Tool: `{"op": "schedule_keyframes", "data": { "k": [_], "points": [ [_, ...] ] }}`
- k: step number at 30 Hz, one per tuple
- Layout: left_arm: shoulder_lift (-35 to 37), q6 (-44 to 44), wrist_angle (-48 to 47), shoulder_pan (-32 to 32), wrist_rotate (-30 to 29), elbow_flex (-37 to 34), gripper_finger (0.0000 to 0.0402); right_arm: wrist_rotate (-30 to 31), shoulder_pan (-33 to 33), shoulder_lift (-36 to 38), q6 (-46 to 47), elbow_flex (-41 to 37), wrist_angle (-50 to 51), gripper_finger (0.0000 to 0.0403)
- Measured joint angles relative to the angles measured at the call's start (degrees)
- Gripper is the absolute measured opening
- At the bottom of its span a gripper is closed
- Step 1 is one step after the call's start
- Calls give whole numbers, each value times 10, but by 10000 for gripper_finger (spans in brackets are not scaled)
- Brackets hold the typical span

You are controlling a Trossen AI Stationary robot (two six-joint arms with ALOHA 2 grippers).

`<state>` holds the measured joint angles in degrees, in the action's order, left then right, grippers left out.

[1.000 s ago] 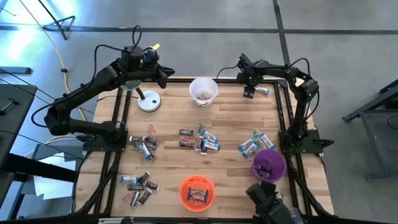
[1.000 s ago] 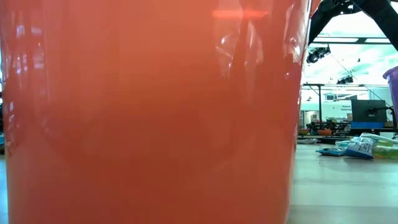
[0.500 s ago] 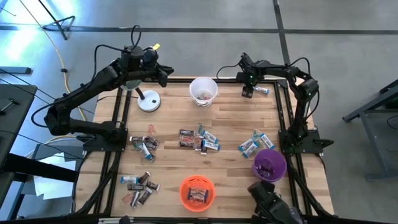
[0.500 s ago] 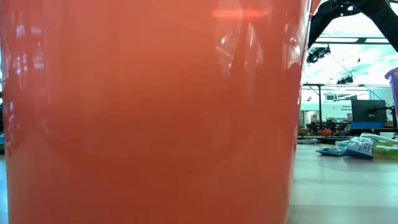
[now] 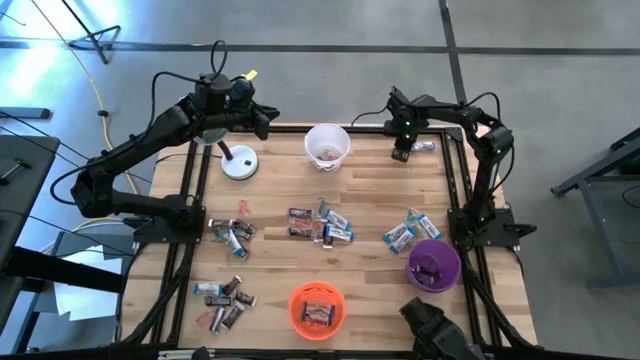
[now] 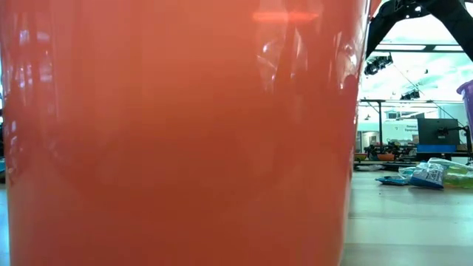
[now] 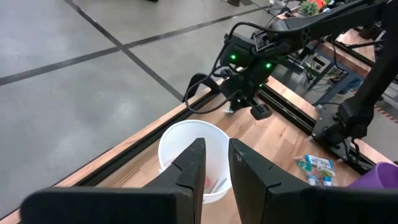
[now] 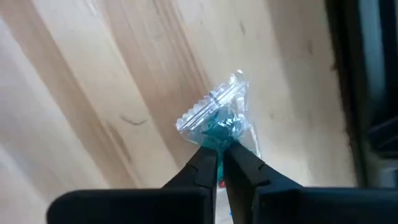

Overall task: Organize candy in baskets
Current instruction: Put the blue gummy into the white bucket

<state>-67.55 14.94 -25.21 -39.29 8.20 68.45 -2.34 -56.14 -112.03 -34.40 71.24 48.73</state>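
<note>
The right hand is pinched shut on a blue-silver candy at the far right corner of the wooden surface, its fingers gripping the crinkled wrapper end just above the boards. To its side, well apart, stands the white basket with a few pieces inside. The left hand hangs on the other side of that white basket, fingers nearly closed with a narrow gap, holding nothing. More candy lies scattered nearer the orange basket and purple basket, well away from both hands.
</note>
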Motion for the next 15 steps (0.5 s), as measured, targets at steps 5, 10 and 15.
{"op": "schedule_keyframes", "data": {
  "k": [5,10,15],
  "points": [
    [0,0,0,0,0,0,55,-23,5,1,27,4,35,3],
    [0,0,-1,0,0,0,55,-25,15,13,44,19,63,1],
    [0,0,-2,0,0,0,55,-25,30,58,62,46,75,0]
  ]
}}
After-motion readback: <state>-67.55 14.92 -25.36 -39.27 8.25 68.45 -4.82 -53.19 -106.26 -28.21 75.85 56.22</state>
